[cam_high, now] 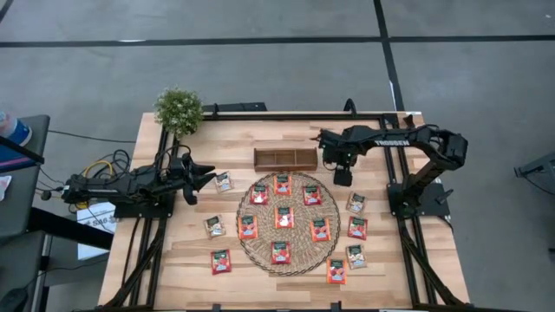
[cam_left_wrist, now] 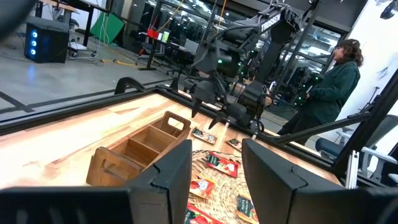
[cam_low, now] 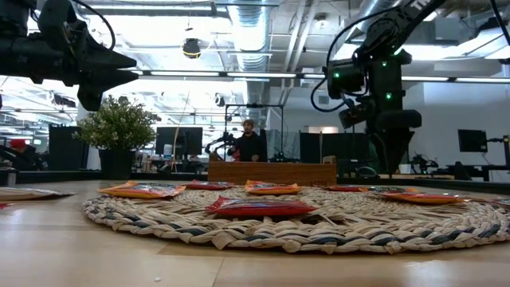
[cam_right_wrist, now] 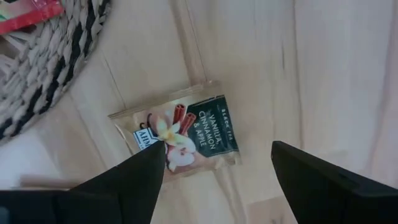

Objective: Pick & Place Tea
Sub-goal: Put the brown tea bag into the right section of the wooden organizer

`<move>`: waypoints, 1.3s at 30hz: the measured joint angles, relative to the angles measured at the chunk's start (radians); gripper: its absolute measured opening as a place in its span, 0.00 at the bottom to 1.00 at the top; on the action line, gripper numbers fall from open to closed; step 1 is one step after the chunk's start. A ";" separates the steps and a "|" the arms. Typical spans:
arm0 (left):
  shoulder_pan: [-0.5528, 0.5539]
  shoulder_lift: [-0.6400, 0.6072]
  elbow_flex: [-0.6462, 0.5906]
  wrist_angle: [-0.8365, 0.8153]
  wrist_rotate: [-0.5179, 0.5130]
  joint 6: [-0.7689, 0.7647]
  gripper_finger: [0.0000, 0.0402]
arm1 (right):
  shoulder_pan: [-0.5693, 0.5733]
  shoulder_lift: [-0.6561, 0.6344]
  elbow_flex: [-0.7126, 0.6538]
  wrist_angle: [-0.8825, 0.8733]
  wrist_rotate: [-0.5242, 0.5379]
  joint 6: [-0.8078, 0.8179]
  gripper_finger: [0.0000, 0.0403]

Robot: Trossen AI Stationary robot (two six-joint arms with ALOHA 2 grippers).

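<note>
target sachet: pale whitish vanilla-cinnamon tea bag [cam_right_wrist: 179, 134] lying flat on the bare table [cam_high: 408, 277], just right of the woven mat [cam_high: 260, 260]; in the high view probably the pale one at [cam_high: 355, 202], though I can't be sure it's that one.
other tea: red-orange sachets spread over the mat, more loose on the wood left and right of it, none in the wooden tray [cam_high: 285, 157] far of the mat.
right gripper: [cam_right_wrist: 217, 180] above the pale sachet, fingers spread wide, nothing between them, one finger over the sachet's edge, other off to its side; not touching as far as I can tell.
left gripper: [cam_left_wrist: 217, 180] waiting at left side of the table, raised, fingers apart, empty.
handling (judgement): very light, thin, flexible paper or foil envelope, slick face; lies flush so it'll slide or buckle rather than lift; not fragile.
where to grip (judgement): pinch across two opposite edges near the middle, fingertips down onto the wood.
orientation: face up, print readable; oblong, clearly longer one way than the other; turned at an angle to the board grain, so wrist may need turning to square up.
</note>
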 joint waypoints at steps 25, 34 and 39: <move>0.000 0.000 0.000 0.000 0.000 0.006 0.33 | -0.084 0.000 0.000 0.070 -0.026 -0.044 0.71; 0.000 0.000 0.000 0.000 0.000 0.003 0.33 | -0.087 0.000 0.000 0.080 -0.024 -0.045 0.71; 0.000 0.000 0.000 0.000 0.000 0.002 0.33 | -0.087 0.000 -0.026 0.080 -0.023 -0.052 0.71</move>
